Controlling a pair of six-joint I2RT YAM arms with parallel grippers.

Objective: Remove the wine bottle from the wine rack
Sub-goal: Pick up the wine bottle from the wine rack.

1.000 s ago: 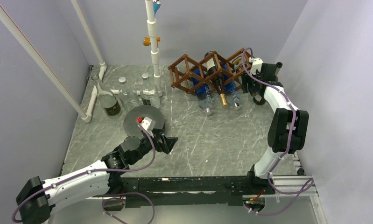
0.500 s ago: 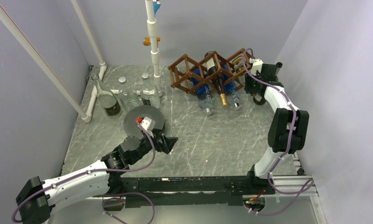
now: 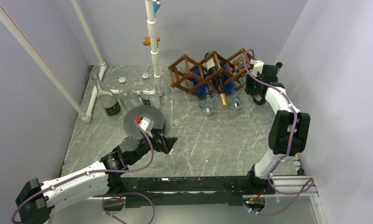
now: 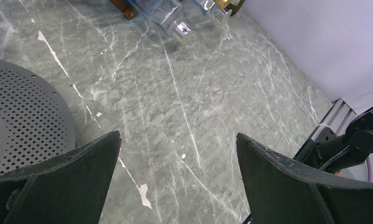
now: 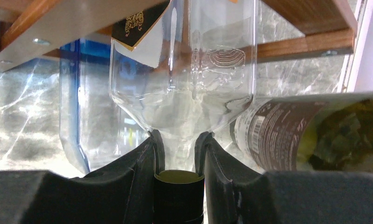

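The right gripper [image 5: 177, 145] is now closed tight and is no longer half open, as it is seen a second ago. The thin neck of the clear wine bottle [image 5: 184, 79] is squeezed between its fingers, right by the dark cap [image 5: 179, 186]. So the bottle is caught and can likely be pulled out. The bottle is still lodged in the wine rack [image 5: 306, 44]. The left gripper [image 4: 177, 140] is held wide open, far off, with nothing in it.

Pale lavender walls [image 3: 221, 23], grey marbled tabletop [image 3: 207, 135], white pipes [image 3: 35, 55] along the left wall, even light
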